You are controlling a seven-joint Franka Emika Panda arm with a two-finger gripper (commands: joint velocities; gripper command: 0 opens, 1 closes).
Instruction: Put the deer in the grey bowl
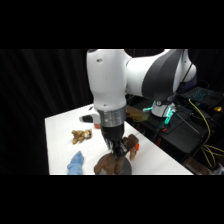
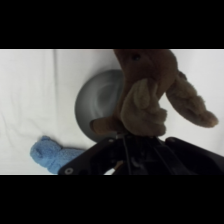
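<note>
The deer [image 2: 145,95], a dark brown plush figure, fills the middle of the wrist view and rises straight from my gripper [image 2: 125,137], which is shut on it. Behind and below it lies the grey bowl [image 2: 95,102], partly covered by the deer. In the side view my gripper [image 1: 117,150] reaches down at the table's near edge. The deer's brown body [image 1: 106,165] hangs at the rim of the bowl [image 1: 122,169], which looks dark there. The deer hides my fingertips.
A blue toy [image 1: 76,164] [image 2: 50,154] lies left of the bowl. A small light tan animal [image 1: 81,135] sits further back on the white table [image 1: 65,125]. A small orange-red object [image 1: 133,145] stands right of the gripper. Cables and electronics [image 1: 200,115] crowd the right side.
</note>
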